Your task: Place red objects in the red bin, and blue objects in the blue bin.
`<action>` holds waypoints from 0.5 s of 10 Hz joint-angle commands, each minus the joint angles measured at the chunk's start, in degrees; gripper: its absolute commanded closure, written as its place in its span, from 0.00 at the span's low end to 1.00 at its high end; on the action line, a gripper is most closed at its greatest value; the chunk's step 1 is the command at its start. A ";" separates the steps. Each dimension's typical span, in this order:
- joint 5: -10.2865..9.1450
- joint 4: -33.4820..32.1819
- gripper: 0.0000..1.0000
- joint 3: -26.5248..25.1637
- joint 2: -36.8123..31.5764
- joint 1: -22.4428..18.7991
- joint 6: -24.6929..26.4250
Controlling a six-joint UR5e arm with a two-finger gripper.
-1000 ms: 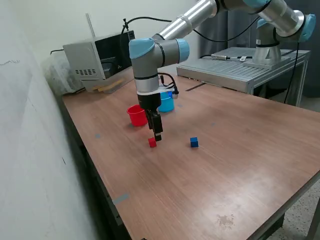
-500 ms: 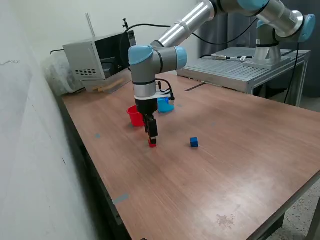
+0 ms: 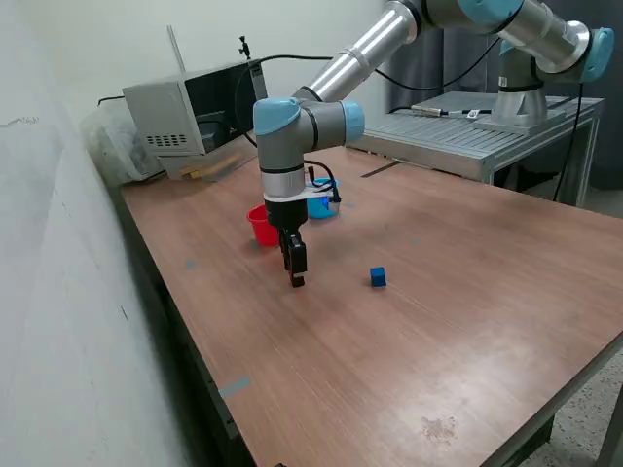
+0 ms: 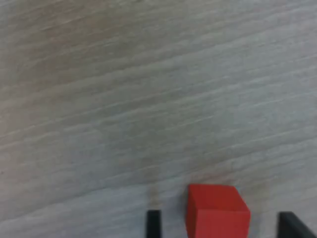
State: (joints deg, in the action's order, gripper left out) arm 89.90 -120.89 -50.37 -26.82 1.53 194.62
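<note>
Single arm over a wooden table (image 3: 458,292), with the gripper (image 3: 297,280) lowered to the surface near the exterior view's left edge of the table. In the wrist view a red cube (image 4: 217,212) rests on the table between the two dark fingertips (image 4: 153,223), which stand apart with a gap on either side of the cube, so nothing is clamped. The cube sits about midway between the two fingers. In the exterior view the cube is hidden behind the fingers. The vertical approach suits so small an object: the fingers straddle it from above so that they can close on opposite faces.

The red cup (image 3: 261,225) stands just beyond the gripper, partly hidden by the wrist, and the blue cup (image 3: 322,202) is close beside it toward the exterior view's right. A blue cube (image 3: 378,278) lies alone on the table, apart from the gripper on the exterior view's right. Judged step: grasp of the red cube, before transfer to the red cup.
</note>
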 commanded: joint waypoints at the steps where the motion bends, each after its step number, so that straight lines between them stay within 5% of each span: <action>1: 0.01 -0.23 1.00 -0.08 0.27 0.06 -2.30; 4: 0.53 -0.14 1.00 0.18 0.27 0.06 -4.59; 5: 2.19 0.03 1.00 0.10 0.01 -0.12 -5.38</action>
State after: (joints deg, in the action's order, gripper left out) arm 90.38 -121.06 -50.36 -26.61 1.54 191.29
